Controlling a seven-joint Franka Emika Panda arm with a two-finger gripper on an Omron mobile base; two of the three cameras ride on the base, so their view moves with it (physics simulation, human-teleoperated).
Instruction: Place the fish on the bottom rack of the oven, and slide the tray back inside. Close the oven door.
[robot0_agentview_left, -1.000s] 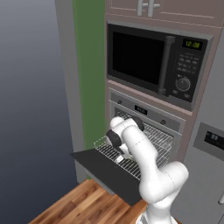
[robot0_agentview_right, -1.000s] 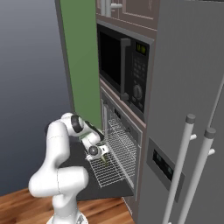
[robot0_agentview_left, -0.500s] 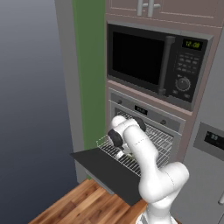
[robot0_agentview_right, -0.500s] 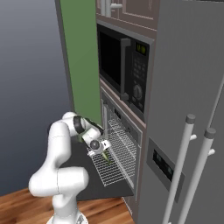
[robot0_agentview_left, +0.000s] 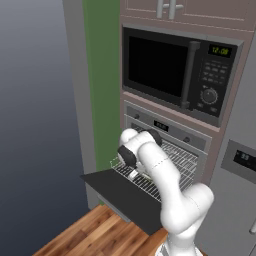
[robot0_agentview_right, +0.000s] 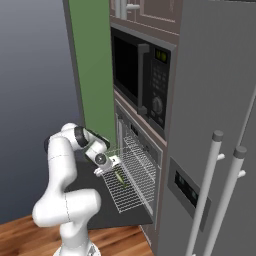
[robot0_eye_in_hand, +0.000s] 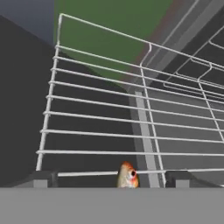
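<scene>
Oven (robot0_agentview_left: 170, 131) stands open under the microwave (robot0_agentview_left: 177, 70), its door (robot0_agentview_left: 125, 192) folded down flat toward the robot. Over that door the rack (robot0_agentview_right: 131, 177) is pulled out of the cavity, front edge well clear of the opening. The fish (robot0_agentview_right: 120, 177) lies on the rack's bars; in the right base view its long axis runs roughly side to side, across the slide direction. The gripper (robot0_agentview_right: 106, 165) hangs just above and beside it, on the front-left part of the rack. In the hand view the fish (robot0_eye_in_hand: 127, 175) sits between the two fingertips (robot0_eye_in_hand: 40, 178), which stand wide apart and touch nothing, so the fish looks released. Judged from this, the placing is done. The next push turns on the rack's front rail, which lies just beside the gripper on the robot's side, with the cavity straight beyond.
</scene>
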